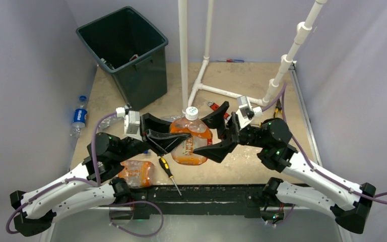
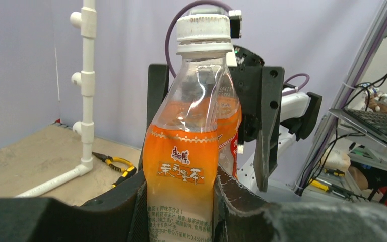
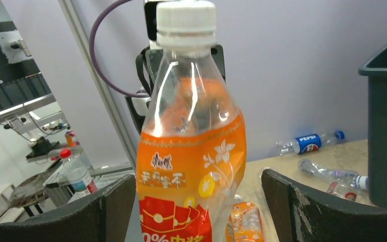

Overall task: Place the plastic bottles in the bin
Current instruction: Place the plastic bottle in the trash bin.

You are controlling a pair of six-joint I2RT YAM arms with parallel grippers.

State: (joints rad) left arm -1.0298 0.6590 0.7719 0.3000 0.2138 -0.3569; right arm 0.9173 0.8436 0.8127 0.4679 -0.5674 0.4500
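5+ btls [image 1: 190, 136] in view, 1 bin [image 1: 146, 75]

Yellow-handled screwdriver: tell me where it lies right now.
In the top view the yellow-handled screwdriver lies near the front edge of the table, left of centre, between the crushed bottle on its left and the upright orange-labelled bottle just beyond it.

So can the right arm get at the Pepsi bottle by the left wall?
Probably not: the Pepsi bottle lies far to the left, and the left end effector, shut on the upright orange bottle, stands between it and the open right end effector.
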